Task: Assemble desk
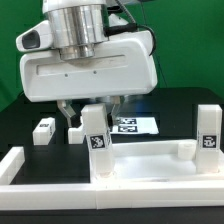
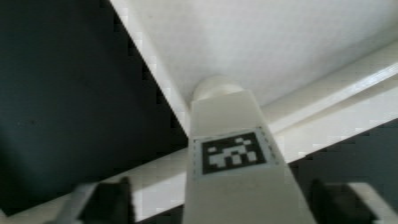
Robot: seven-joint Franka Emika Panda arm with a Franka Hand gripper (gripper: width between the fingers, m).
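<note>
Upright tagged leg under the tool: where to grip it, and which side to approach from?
Grip the leg near its top, coming straight down from above. It stands upright on the tabletop, so only its upper part is free. The square section gives flat parallel faces: close the tool on the two faces flanking the tagged one. Its fingers straddle them now.

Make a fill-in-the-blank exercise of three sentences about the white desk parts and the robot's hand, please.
1. The hand straddles a white square-section plastic leg block that stands ____ on the wide white rimmed plastic tabletop panel.
2. Counting the second leg block at the exterior view's right, ____ leg blocks stand on this panel.
3. A third, small white leg block lies on the black table at the exterior view's ____.
Missing words: upright; two; left.
</note>
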